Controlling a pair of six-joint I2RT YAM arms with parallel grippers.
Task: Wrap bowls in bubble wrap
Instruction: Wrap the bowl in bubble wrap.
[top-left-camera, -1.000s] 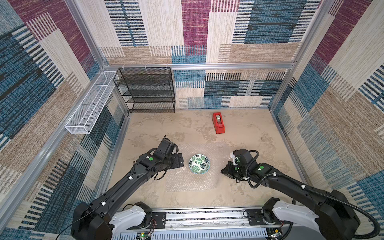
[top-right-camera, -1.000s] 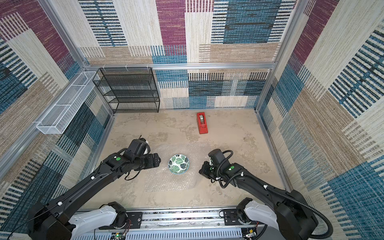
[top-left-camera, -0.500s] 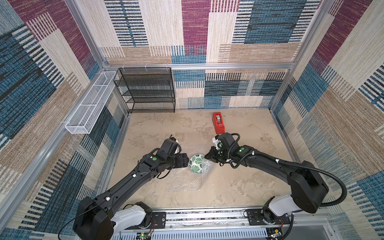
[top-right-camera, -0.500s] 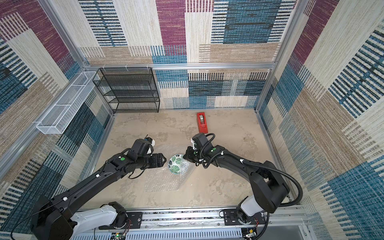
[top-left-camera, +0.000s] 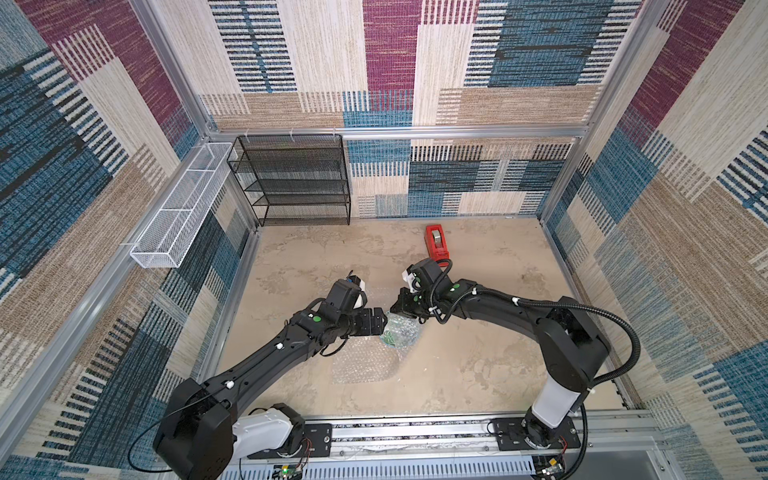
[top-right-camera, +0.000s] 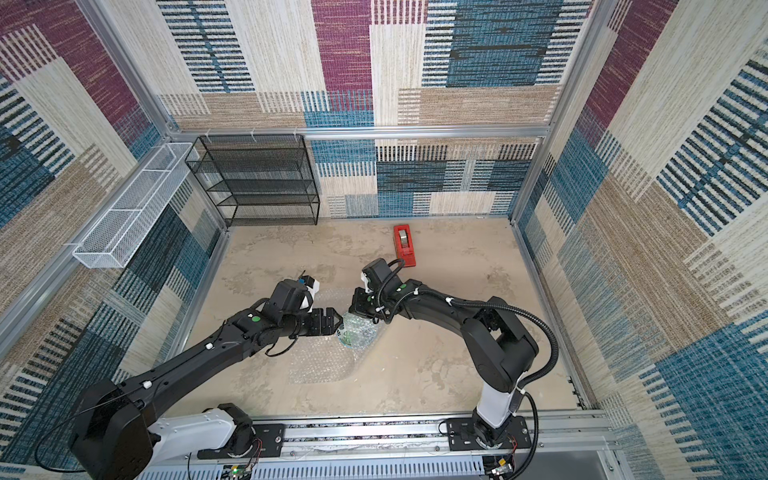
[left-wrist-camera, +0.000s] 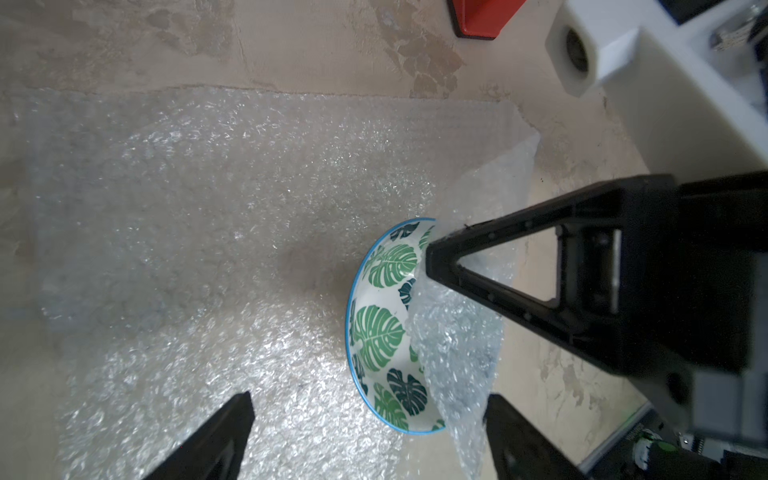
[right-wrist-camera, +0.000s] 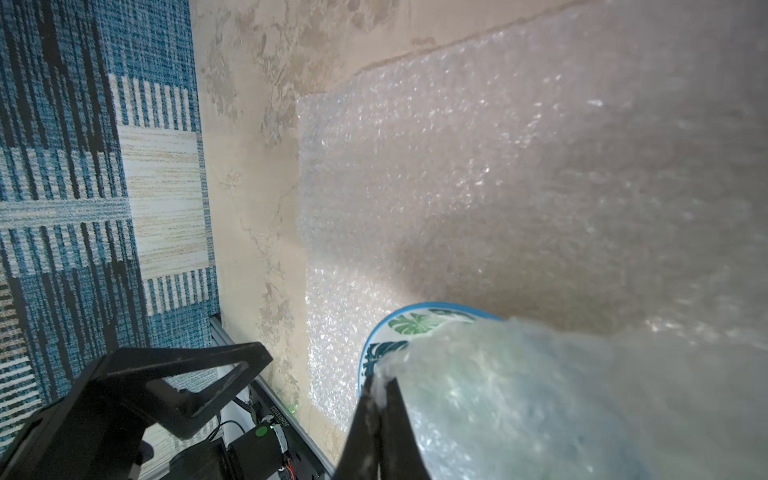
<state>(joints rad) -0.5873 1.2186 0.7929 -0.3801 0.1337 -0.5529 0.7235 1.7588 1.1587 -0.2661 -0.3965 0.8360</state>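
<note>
The left arm is being held stretched out low over the table (top-left-camera: 478, 365), with its wrist pointed toward the middle. The right arm is being reached across from its own side, elbow raised and forearm angled back toward the left arm, so the 2 grippers are being held nearly tip to tip.

The left gripper (top-left-camera: 381, 323) is being kept spread wide, with nothing gripped. In the left wrist view its fingers (left-wrist-camera: 224, 436) are being seen apart, with the bowl (left-wrist-camera: 380, 332) ahead of them and not touched. The right gripper (top-left-camera: 397, 309) is being kept pinched tight on an edge of the bubble wrap (top-left-camera: 359, 368), and that flap is being held over the bowl's right part.

The bowl is being seen on the sheet, at its right side, between the 2 grippers, and seemingly tipped toward the left gripper.

Compared with 1 second ago, the right gripper is being found well to the left of its former place beside the sheet. The wrap's right side is being folded over a bowl that lay uncovered then, and the left gripper is being found slightly nearer the bowl.
</note>
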